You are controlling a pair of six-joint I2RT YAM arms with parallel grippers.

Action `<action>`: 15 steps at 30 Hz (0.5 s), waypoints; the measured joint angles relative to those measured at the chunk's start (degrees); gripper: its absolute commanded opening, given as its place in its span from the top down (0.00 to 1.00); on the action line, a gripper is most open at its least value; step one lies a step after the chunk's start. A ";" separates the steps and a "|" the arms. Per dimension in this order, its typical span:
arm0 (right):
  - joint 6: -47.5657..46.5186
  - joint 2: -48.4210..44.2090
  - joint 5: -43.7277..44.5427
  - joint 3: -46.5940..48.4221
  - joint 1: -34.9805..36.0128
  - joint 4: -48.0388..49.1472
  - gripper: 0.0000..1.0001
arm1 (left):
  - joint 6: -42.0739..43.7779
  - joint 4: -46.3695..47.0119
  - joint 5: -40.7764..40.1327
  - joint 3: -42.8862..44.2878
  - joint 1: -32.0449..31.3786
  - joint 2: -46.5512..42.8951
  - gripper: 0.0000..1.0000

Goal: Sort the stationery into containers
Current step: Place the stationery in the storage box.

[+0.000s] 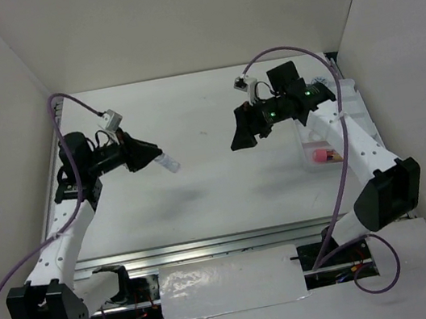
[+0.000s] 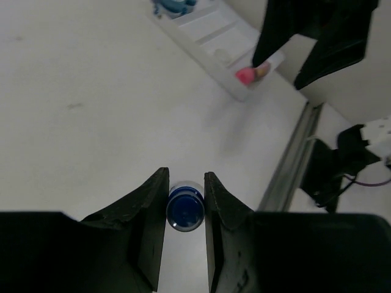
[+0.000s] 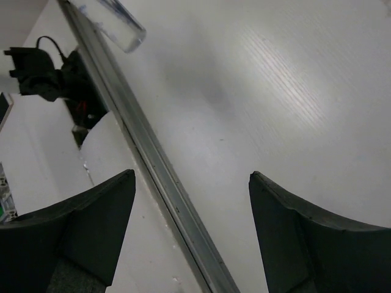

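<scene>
One tray (image 2: pixel 211 33), one pink tube (image 2: pixel 245 75) — one bottle (image 2: pixel 184 207)

Blue-capped bottle (image 2: pixel 185 209) held between the shut fingers of the left gripper (image 2: pixel 186 178) at lower centre, pink tube (image 2: pixel 246 75) seen at the white tray's (image 2: pixel 214 43) end, upper right.

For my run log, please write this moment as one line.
left gripper: shut on blue-capped bottle, in air | right gripper: open, empty | pink tube: in tray

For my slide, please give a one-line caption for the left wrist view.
Left tool grips a tiny blue-capped white bottle; the flat white plastic tray lies beyond.
</scene>
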 measured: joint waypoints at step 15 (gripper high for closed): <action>0.98 4.83 -9.11 6.05 14.84 0.26 0.19 | -29.51 19.47 1.68 -4.28 -10.47 0.59 1.00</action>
